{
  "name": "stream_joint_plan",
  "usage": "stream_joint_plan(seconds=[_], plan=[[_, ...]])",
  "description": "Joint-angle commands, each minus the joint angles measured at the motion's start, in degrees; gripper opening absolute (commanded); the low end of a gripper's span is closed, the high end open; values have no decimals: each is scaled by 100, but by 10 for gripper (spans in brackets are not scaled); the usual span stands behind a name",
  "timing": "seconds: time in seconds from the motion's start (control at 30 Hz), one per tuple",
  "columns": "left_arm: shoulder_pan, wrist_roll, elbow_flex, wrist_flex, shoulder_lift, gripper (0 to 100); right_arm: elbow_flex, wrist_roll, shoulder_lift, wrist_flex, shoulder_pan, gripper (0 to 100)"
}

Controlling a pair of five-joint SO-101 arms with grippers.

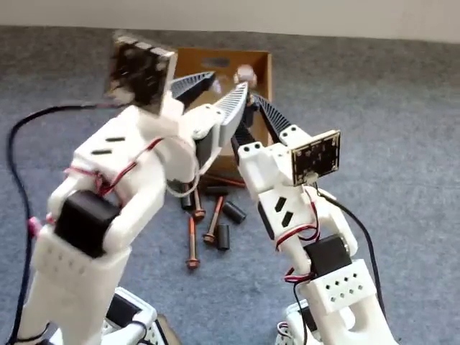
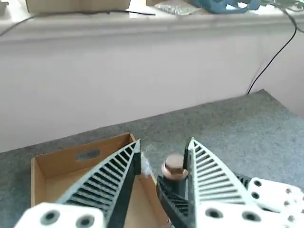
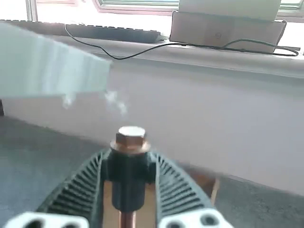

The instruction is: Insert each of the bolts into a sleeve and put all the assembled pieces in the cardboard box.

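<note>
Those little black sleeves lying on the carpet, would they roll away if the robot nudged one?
Probably a little: the black sleeves look like round tubes, so one could roll sideways, but the rough carpet should stop it soon. They look stiff and small, so likely light and unlikely to bend.

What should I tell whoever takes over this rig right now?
Right pincer: shut on a sleeve with a bolt through it, held above the cardboard box.
Left pincer: open, close beside that bolt's head.
Done: one piece assembled, not yet in the box.
Left: release it into the box, then pair the loose bolts and loose sleeves lying on the carpet and box them.
</note>
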Motion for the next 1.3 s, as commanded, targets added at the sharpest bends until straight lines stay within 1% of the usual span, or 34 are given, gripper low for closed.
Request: stream_joint_plan(seconds=[0.0,0.23,0.3,0.33,0.43,0.53,0.7,0.8,0.9,1.1,1.17,1.27], plan=[[4,44,136,-35,-189,165,-233,-53,-31,-40,84,6],[-84,26,382,-18,-189,160,-233,-53,-31,-40,84,6],[-479,26,444,0,-189,152,-233,-53,-31,-40,92,6],[-734,26,549,0,-198,128,-233,-53,-31,-40,92,6],[-1631,26,963,-9,-180,7,-233,-53,-31,-40,92,6],[-2290,35,1727,-18,-154,23,-233,-53,-31,-40,92,6],[-2853,18,3222,-88,-145,8,-233,-44,-22,-48,92,6],[-3081,26,3890,-615,-145,8,-233,-26,-22,-40,92,6],[-3090,35,4558,-1196,-145,9,-224,-18,-22,-40,101,6],[-3011,9,6132,-2980,-145,10,-189,-9,4,-31,101,6],[-3055,-273,6624,-3613,-180,10,-189,-9,13,-22,101,6],[-3116,-976,7002,-4167,-145,10,-233,-9,22,277,101,6]])
